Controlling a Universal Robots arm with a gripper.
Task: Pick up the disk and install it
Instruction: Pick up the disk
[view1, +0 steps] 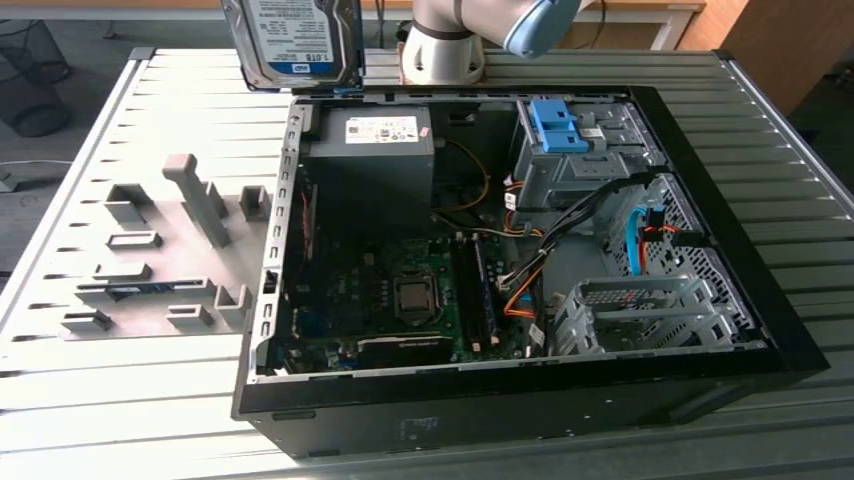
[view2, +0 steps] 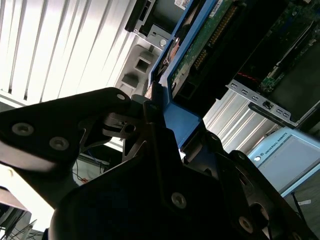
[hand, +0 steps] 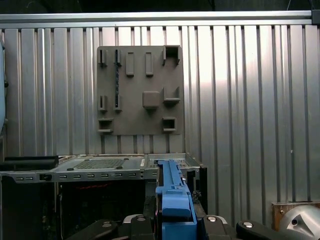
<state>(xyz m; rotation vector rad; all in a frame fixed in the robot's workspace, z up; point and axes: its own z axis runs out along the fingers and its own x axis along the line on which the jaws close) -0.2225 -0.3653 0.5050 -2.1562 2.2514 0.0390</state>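
The disk (view1: 294, 40) hangs upright above the far edge of the open computer case (view1: 747, 300), label side facing the exterior view. In the second wrist view its green circuit board (view2: 200, 45) and blue carrier frame (view2: 175, 112) run away from my gripper (view2: 160, 102). The black fingers (view2: 125, 122) are shut on the blue frame. The first wrist view has the frame's blue edge (hand: 172, 195) standing up from my gripper (hand: 172, 222), with the case's rim to the left of its top end.
Inside the case are a grey power-supply box (view1: 380, 135), a motherboard (view1: 400, 290) and a metal drive cage with a bare blue bracket (view1: 558, 125). A grey fixture plate (view1: 147, 270) lies on the slatted table at the exterior view's left. The arm's base (view1: 441, 50) stands behind the case.
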